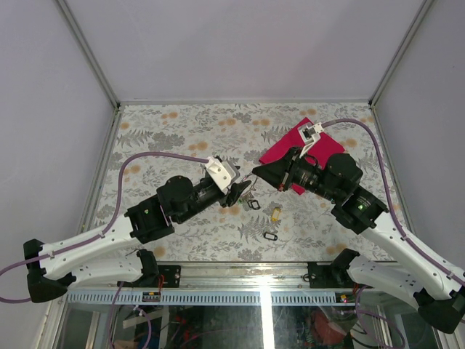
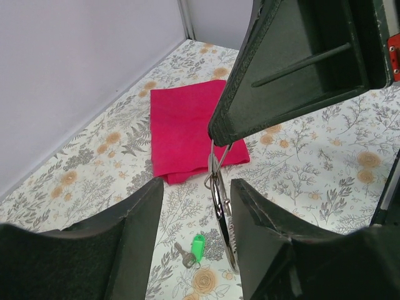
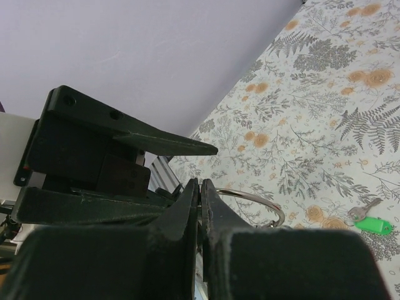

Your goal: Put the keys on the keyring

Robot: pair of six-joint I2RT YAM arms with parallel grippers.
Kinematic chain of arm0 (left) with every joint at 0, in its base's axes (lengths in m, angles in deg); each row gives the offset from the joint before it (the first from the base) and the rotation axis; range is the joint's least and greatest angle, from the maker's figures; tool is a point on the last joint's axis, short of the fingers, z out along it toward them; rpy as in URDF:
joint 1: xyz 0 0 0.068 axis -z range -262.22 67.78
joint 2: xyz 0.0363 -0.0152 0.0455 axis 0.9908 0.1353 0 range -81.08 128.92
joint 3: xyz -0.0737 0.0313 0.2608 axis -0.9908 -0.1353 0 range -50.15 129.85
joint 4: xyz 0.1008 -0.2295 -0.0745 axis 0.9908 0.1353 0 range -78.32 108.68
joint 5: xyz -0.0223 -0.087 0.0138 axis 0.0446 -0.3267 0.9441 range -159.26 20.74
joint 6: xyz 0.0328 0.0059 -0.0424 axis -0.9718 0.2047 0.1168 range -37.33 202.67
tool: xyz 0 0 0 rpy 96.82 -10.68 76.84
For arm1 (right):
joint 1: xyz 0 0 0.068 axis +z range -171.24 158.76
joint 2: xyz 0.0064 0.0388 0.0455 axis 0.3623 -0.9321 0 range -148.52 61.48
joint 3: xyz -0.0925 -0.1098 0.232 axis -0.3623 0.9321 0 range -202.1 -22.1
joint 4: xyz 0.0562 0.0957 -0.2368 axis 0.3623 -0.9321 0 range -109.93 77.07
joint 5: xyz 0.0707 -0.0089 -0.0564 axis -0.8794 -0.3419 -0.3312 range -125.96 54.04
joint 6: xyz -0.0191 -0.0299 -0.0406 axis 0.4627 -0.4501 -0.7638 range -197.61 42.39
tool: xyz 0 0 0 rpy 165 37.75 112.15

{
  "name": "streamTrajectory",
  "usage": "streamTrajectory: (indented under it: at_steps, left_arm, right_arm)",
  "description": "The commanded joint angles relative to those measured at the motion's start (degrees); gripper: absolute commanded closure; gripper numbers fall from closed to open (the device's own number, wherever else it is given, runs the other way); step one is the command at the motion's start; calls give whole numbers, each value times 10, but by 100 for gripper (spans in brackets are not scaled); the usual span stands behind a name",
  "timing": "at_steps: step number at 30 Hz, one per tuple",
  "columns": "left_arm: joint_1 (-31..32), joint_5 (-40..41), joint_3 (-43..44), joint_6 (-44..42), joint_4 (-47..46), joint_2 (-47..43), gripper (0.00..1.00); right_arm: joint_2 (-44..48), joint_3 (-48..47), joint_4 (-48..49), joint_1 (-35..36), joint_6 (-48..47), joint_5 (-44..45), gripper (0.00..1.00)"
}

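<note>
Nearest the arm bases, flat on the floral table (image 1: 182,131): nearest black tag (image 1: 270,236), then yellow tag (image 1: 276,214), then second black tag (image 1: 253,204), all loose and apart from one another. Probably featherweight, stiff plastic, smooth enough to skate away under a sideways nudge. Best pinched across the long edges, leaving the eyelet end free for threading.

Just beyond the tags and clear of the table, keyring (image 2: 217,197), edge-on in the left wrist view. No tag hangs on it yet. Thin, springy wire by the look of it: light, slippery, apt to swivel in a pinch. Best gripped at one spot on the rim, away from the split.

Pinched at its top by right gripper (image 3: 200,190), jaws pressed together with only a slit showing. Left gripper (image 2: 199,194) open to a moderate gap and clamping nothing, one finger on either side of the ring's lower part. Cannot tell whether the nearer finger touches the wire. On the table below, green tag (image 2: 197,248) with a small metal key.

Farthest back, red cloth (image 1: 287,145), flat beneath the right arm.
</note>
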Motion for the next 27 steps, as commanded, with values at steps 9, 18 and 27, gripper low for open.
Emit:
streamTrajectory:
  at_steps: [9, 18, 27]
  left_arm:
    - [2, 0, 24, -41, -22, 11, 55]
    - [2, -2, 38, -60, -18, 23, 57]
    - [3, -2, 39, -74, -13, 32, 65]
  right_arm:
    - [4, -34, 0, 3, -30, -13, 100]
    - [-8, -42, -19, 3, -24, -17, 100]
    - [-11, -46, -20, 3, -16, -30, 100]
